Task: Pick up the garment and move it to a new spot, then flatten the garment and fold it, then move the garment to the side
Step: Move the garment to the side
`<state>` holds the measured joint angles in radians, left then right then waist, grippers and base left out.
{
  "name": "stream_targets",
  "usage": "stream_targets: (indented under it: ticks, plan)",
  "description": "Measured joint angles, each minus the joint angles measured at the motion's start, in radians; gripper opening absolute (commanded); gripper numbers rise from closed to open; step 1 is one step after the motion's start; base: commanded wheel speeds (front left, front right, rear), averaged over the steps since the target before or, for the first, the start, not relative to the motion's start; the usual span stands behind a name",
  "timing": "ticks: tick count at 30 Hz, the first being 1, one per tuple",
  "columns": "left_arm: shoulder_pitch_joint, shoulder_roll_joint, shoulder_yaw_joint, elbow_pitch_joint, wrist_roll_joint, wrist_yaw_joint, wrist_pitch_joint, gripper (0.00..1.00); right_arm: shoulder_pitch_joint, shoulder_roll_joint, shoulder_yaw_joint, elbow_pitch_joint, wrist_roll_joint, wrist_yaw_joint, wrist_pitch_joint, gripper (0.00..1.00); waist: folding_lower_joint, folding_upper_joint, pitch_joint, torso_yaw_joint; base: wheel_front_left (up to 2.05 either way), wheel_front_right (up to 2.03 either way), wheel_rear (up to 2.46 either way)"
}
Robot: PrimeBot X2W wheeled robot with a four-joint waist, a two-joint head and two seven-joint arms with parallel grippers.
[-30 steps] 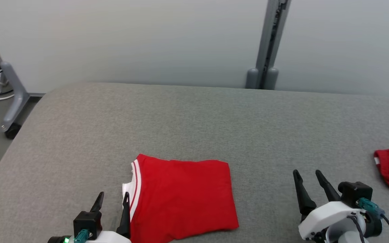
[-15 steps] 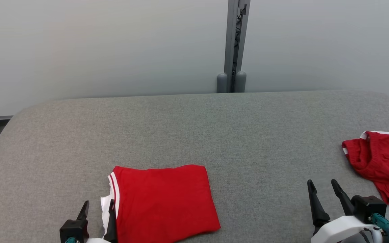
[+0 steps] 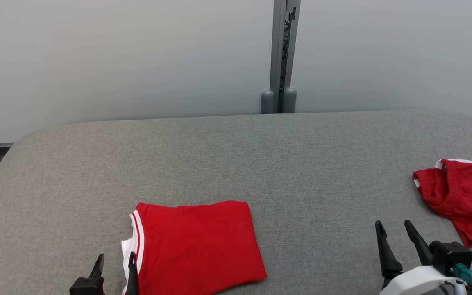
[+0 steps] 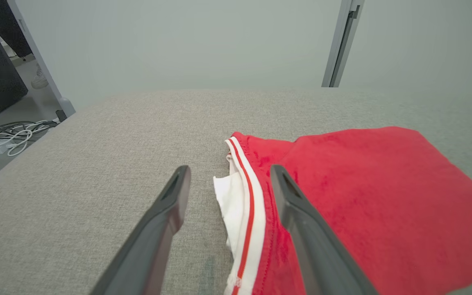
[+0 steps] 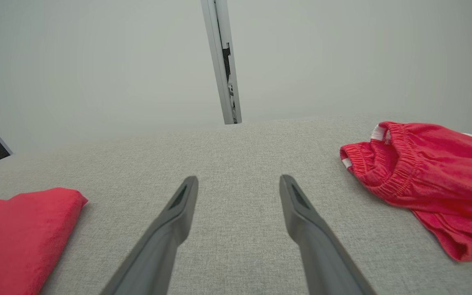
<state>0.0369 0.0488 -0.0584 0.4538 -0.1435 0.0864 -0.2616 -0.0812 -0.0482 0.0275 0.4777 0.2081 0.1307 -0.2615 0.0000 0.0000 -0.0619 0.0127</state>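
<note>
The biggest change over the last second is in the viewpoint, not the cloth. The whole head view has swung, so the grey post (image 3: 282,53) that stood at the upper right now rises at top centre. The cloth itself does not appear to have been moved on the grey padded table (image 3: 236,164).

The folded red garment (image 3: 197,246) lies as a neat rectangle at the lower left of centre, with its white-and-red striped edge (image 4: 244,192) turned to the left. More of the crumpled red shorts (image 3: 461,200) has come into frame at the right edge, elastic waistband uppermost.

The left gripper (image 3: 116,255) now sits lower in the frame than before. Its fingers are parted to a moderate gap and hold nothing. In the left wrist view they straddle the striped edge, but I cannot tell whether the finger over the red cloth rests on it or hangs just above.

The right gripper (image 3: 393,223) at the lower right is equally spread and empty over bare table. It is well apart from the folded piece and near the shorts, though not touching them.

Judging from this, the fold looks finished but the piece not yet set aside, with both arms let go. Despite the turn toward the right, the folded piece looks to be the next garment to handle, most likely with the right arm.
</note>
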Motion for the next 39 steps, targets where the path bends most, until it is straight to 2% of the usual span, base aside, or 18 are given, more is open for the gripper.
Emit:
stream_targets:
  ticks: [8,16,25,31,32,33,34,39]
  plan:
    - [-0.011,-0.001,-0.049,0.001,-0.002,-0.007,0.000,1.00,-0.005,0.000,0.052,-0.004,0.016,0.000,0.000,1.00,0.0000,0.0000,0.022,0.049,0.00,0.00,0.00]
    - [-0.026,0.000,-0.108,0.005,-0.003,-0.022,0.000,1.00,-0.054,0.001,0.188,0.065,0.148,0.000,0.000,1.00,0.0001,0.0000,0.054,0.185,0.00,0.00,0.00]
    - [-0.026,0.001,-0.117,0.006,-0.017,-0.034,0.000,1.00,-0.153,0.001,0.267,0.236,0.243,0.000,0.000,1.00,0.0001,0.0000,0.088,0.360,0.00,0.00,0.00]
    - [-0.038,0.001,-0.120,-0.005,-0.017,-0.034,0.000,1.00,-0.212,0.002,0.313,0.368,0.303,0.000,0.000,1.00,0.0000,0.0000,0.109,0.433,0.00,0.00,0.00]
    - [-0.038,0.001,-0.119,-0.007,-0.017,-0.034,0.000,1.00,-0.219,0.001,0.325,0.382,0.314,0.000,0.000,0.53,0.0000,0.0000,0.113,0.436,0.00,0.00,0.00]
    - [-0.038,0.001,-0.117,-0.007,-0.017,-0.034,0.000,1.00,-0.225,0.001,0.335,0.392,0.327,0.000,-0.003,0.33,0.0000,0.0000,0.115,0.435,0.00,0.00,0.00]
    - [-0.038,0.001,-0.115,-0.009,-0.017,-0.033,0.000,1.00,-0.232,0.000,0.345,0.400,0.337,0.000,-0.003,0.00,0.0001,0.0000,0.116,0.431,0.00,0.00,0.00]
    - [-0.035,0.001,-0.110,-0.013,-0.014,-0.034,0.000,1.00,-0.241,0.005,0.342,0.387,0.342,0.000,-0.003,0.00,0.0001,0.0000,0.111,0.384,0.00,0.00,0.00]
